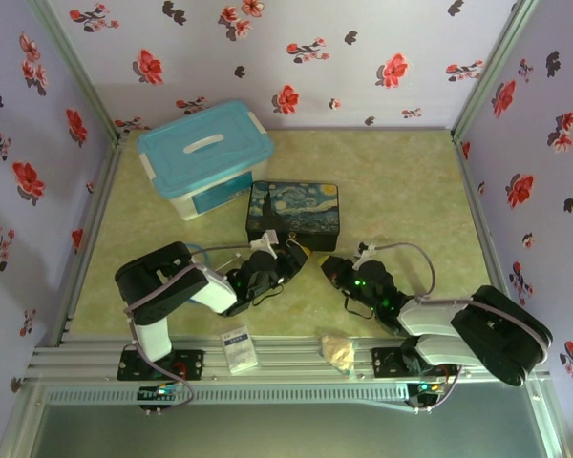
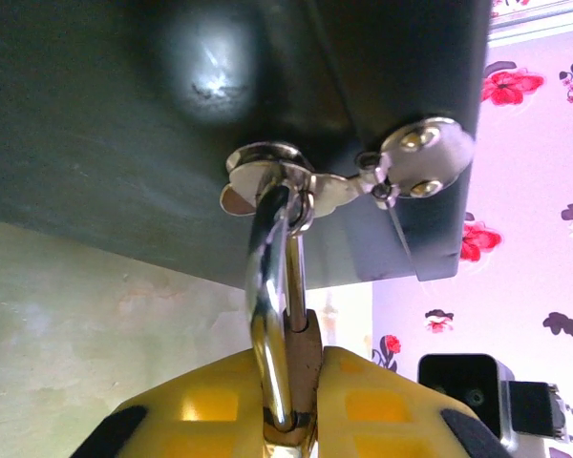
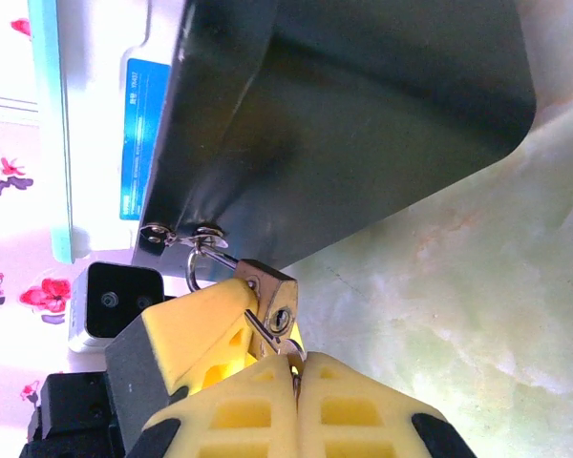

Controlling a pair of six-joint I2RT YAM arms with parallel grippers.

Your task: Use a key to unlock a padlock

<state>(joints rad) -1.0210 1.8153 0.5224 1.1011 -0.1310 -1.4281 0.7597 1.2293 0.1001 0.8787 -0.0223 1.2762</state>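
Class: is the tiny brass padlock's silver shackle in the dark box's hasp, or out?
In. The silver U-shaped shackle passes through the silver hasp on the dark painted box.

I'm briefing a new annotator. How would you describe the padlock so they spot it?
Find the dark painted box beside the teal-lidded tub. From a silver hasp on its near side hangs the padlock. Its small brass body, pinched by the left tool, sets it apart.

Left arm (image 1: 162, 281) and right arm (image 1: 487, 334), bases on the aluminium rail (image 1: 286, 367): black joint housings, white links. Grey cables (image 1: 406, 244) loop beyond the rail. Green LEDs (image 1: 360, 282) glow on right wrist. Fingers (image 3: 239, 410) yellow, rectangular recesses.
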